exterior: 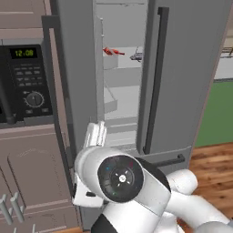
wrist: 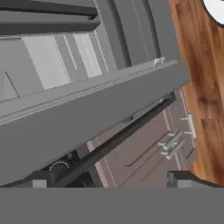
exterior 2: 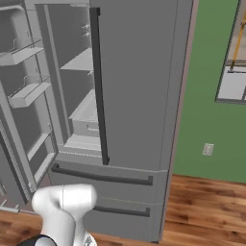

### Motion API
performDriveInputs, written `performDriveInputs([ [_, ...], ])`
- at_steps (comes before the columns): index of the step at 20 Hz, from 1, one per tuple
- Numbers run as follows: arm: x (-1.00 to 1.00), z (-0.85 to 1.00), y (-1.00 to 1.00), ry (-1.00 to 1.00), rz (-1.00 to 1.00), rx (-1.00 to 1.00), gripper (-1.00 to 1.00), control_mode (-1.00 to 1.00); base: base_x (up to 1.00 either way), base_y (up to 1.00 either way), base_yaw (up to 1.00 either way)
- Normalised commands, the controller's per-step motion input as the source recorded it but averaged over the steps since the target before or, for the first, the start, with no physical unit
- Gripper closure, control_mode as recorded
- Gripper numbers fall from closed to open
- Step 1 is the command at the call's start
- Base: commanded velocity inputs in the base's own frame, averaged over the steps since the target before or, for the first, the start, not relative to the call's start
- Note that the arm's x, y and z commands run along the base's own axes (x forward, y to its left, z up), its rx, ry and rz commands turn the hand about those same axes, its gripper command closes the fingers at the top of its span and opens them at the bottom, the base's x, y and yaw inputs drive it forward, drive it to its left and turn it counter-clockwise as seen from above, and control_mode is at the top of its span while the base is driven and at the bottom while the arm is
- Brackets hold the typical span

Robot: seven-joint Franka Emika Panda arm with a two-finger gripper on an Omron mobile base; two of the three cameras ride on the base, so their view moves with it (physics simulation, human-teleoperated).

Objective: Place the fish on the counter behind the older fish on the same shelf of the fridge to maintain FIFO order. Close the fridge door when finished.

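Fish (exterior: 113,51) is already in the fridge (exterior: 182,77), lying on an upper shelf (exterior: 122,63), w/ the older fish (exterior: 136,56) just beside it, toward the right door. So the placing part looks done, and I'd judge the step in hand is shutting the left door (exterior: 75,68), which stands wide open; right base view shows its inner bins (exterior 2: 26,93) swung out. Gripper (wrist: 109,180) is spread wide, nothing betw. the tips, held low near the door; hand view looks along the door's edge (wrist: 87,120) and its dark handle (wrist: 124,135), w/ mauve cabinets (wrist: 144,151) and wood floor (wrist: 205,87) beyond. Next move prob. needs the hand on the door's outer face or behind the handle, then a sweeping push toward the fridge, base maybe shifting so the arm has reach; watch the fingers don't get caught betw. door and fridge body. Hard to tell: whether the red fish really sits behind the grey one or just to its side, since both are tiny and far off in left base view; the arm's big joint blocks the lower fridge there, and the hand's fingers are tucked out of sight against the door. Whether the tips touch the door, can't say.
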Motion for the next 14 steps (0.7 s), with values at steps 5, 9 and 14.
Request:
performDriveInputs([
  [5, -0.03, -0.07, 0.95, -0.06, 0.15, -0.41, -1.00, -1.00, 0.00, 0.00, 0.00],
  [9, 0.37, -0.01, 0.50, -0.02, 0.01, -0.29, -1.00, -1.00, 0.00, 0.00, 0.00],
  [14, 0.93, -0.09, 0.23, 0.01, -0.07, -0.21, -1.00, -1.00, 0.00, 0.00, 0.00],
])
